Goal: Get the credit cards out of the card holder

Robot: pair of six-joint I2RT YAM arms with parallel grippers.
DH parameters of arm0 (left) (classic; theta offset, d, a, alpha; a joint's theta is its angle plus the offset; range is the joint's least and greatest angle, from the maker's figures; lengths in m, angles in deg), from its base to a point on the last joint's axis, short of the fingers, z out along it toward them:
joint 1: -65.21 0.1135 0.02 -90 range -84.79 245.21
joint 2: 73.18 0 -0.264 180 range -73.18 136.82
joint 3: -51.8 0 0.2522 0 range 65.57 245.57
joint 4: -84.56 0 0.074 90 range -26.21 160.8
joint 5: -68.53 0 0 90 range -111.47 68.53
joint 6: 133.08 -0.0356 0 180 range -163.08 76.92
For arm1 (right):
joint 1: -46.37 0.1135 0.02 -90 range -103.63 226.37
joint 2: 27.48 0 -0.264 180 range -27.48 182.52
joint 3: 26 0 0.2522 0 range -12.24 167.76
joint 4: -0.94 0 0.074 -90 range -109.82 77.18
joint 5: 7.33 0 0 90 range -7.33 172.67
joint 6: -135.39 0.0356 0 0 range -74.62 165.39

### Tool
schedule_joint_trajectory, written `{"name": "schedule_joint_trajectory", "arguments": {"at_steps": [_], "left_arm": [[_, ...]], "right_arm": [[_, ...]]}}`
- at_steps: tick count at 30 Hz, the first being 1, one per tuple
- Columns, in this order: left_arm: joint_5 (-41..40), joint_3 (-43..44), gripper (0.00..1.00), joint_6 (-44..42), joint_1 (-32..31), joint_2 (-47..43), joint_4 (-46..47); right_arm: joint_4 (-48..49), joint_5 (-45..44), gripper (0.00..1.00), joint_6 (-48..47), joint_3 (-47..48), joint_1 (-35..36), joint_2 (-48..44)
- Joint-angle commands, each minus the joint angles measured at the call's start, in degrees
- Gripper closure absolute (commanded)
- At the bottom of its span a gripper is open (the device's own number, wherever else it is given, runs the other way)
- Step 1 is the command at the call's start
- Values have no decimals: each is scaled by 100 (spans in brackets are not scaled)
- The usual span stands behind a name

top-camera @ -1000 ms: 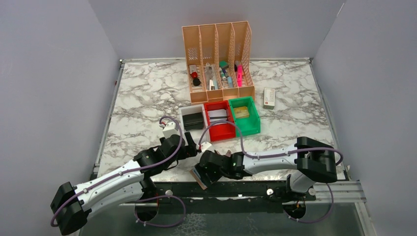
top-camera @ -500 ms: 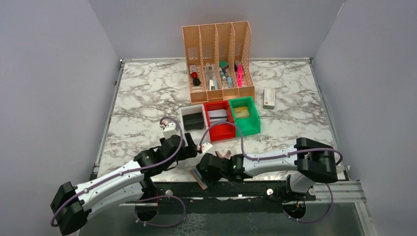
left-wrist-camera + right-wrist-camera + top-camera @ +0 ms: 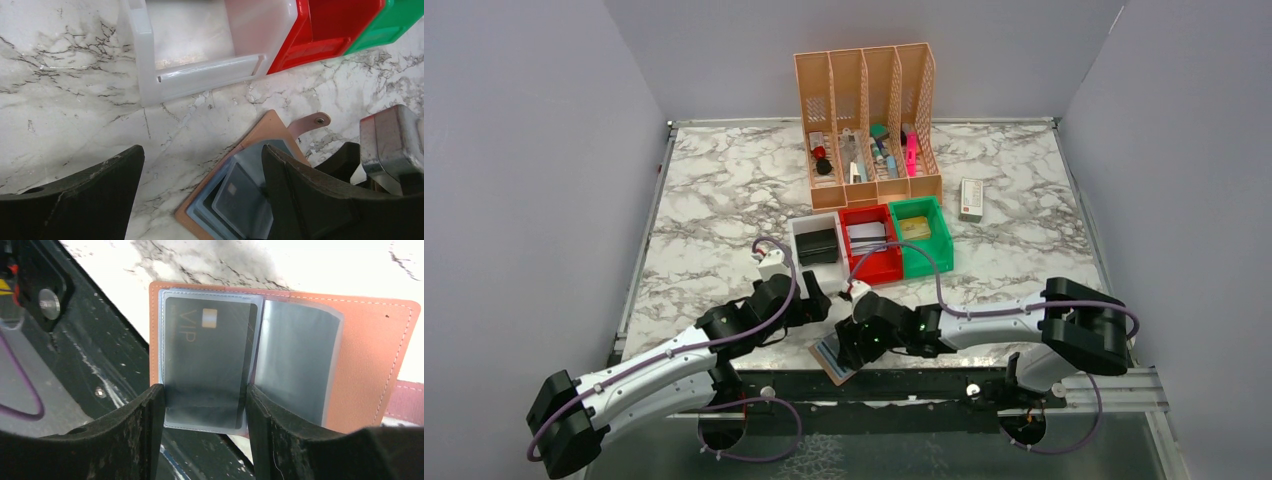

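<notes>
The tan card holder (image 3: pixel 832 358) lies open at the table's near edge, partly overhanging the black rail. Its clear sleeves hold dark credit cards (image 3: pixel 207 355); one reads VIP. My right gripper (image 3: pixel 205 395) straddles that card's sleeve, with both fingers against its long edges. In the top view the right gripper (image 3: pixel 849 345) sits directly over the holder. My left gripper (image 3: pixel 201 150) hangs wide open just left of it, nothing between its jaws. Its right finger (image 3: pixel 300 195) covers part of the holder (image 3: pixel 260 132) and the bluish cards (image 3: pixel 240 195).
White (image 3: pixel 816 243), red (image 3: pixel 871 245) and green (image 3: pixel 921 235) bins stand just behind the arms. A tan file organizer (image 3: pixel 869 120) with pens is farther back, and a small box (image 3: pixel 971 199) sits to its right. The holder's snap strap (image 3: pixel 310 122) lies on the marble.
The right gripper has stayed over the holder and its jaws have narrowed onto the card sleeve. The left gripper has stayed put, wide open.
</notes>
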Motion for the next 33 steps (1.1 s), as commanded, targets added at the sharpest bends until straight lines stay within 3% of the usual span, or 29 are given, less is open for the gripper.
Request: {"name": "schedule_joint_trajectory", "arguments": {"at_steps": [1,8,19,26,33], "left_arm": [[281,81,9,-132,-28,-168,200],[578,43,9,-165,-28,-227,270],[1891,-403,11,45,-34,-67,899],[2531,-975,22,506,-27,80,1926],[2771,-1308,41,867,-27,126,2750]], "right_arm": [[604,818,40,138,-238,-74,100],[817,924,43,277,-500,-252,-11],[1417,1084,44,681,-984,-555,-162],[1585,1045,44,850,-1175,-671,-212],[1707,1057,44,908,-1263,-696,-203]]}}
